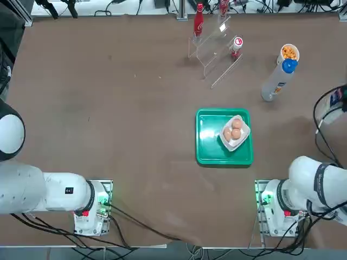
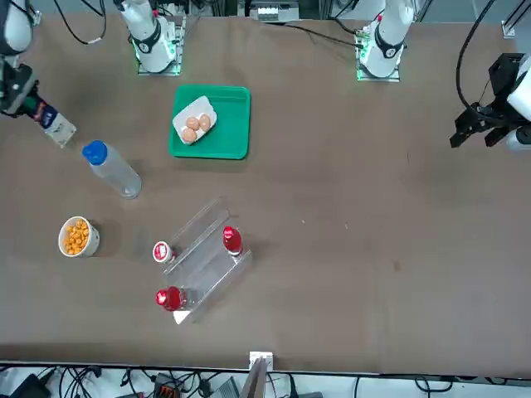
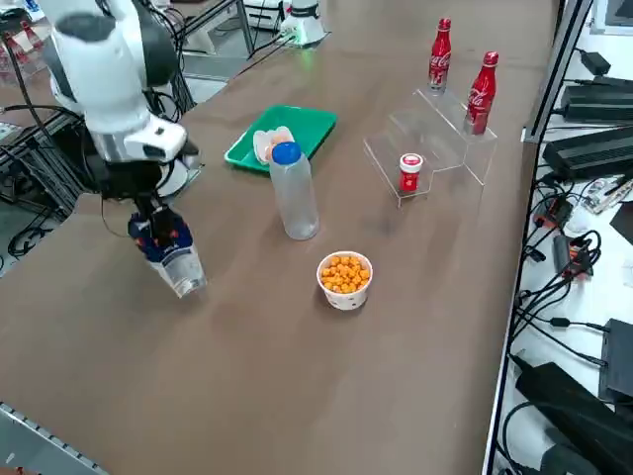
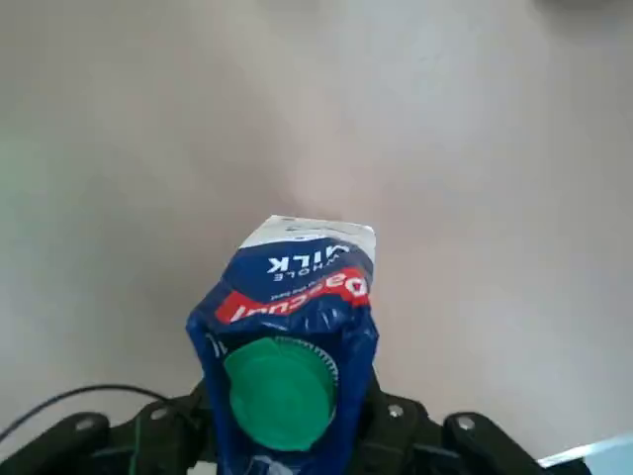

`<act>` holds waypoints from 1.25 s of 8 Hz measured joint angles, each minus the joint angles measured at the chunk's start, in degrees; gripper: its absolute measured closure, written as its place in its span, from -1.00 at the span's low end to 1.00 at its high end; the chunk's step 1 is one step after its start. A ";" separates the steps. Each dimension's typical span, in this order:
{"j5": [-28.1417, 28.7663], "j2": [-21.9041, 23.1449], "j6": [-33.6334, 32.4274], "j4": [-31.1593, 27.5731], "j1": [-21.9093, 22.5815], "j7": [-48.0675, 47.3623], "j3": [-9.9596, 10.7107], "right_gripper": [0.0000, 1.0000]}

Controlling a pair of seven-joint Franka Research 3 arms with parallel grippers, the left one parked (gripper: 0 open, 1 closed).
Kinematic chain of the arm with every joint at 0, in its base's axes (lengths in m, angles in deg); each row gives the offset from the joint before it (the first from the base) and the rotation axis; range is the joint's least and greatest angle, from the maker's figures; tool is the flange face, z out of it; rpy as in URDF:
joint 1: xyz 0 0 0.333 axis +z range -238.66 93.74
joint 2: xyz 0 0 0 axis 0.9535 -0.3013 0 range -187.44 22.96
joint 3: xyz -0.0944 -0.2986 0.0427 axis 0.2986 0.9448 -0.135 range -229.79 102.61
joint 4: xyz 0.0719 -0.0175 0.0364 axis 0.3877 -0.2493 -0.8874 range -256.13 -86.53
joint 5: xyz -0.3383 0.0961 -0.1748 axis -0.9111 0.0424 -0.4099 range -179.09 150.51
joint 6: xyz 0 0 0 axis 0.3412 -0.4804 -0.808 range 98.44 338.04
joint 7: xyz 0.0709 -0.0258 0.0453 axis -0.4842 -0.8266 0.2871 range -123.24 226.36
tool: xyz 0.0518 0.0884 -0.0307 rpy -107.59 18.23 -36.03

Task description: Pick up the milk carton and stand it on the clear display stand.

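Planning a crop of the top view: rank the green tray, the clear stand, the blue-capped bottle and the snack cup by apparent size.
1. green tray
2. clear stand, close to the tray, so unsure
3. blue-capped bottle
4. snack cup

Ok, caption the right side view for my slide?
Right gripper shut on the milk carton, lifted off the table, far from the stand.

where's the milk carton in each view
Top view: right edge, partly in view.
Front view: far left edge, milk carton tilted in the right gripper.
Right side view: left, carton hanging under the arm.
Right wrist view: bottom centre, between the jaws.
Shared landmark: the blue-capped bottle nearby, except in the wrist view.
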 joint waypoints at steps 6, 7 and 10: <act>4.76 -7.48 -23.78 29.65 11.73 -17.99 -0.65 0.11; 5.92 -9.88 -28.22 35.47 13.28 -21.29 -0.71 0.11; 7.67 -15.77 -35.71 47.89 18.15 -32.11 -0.80 0.11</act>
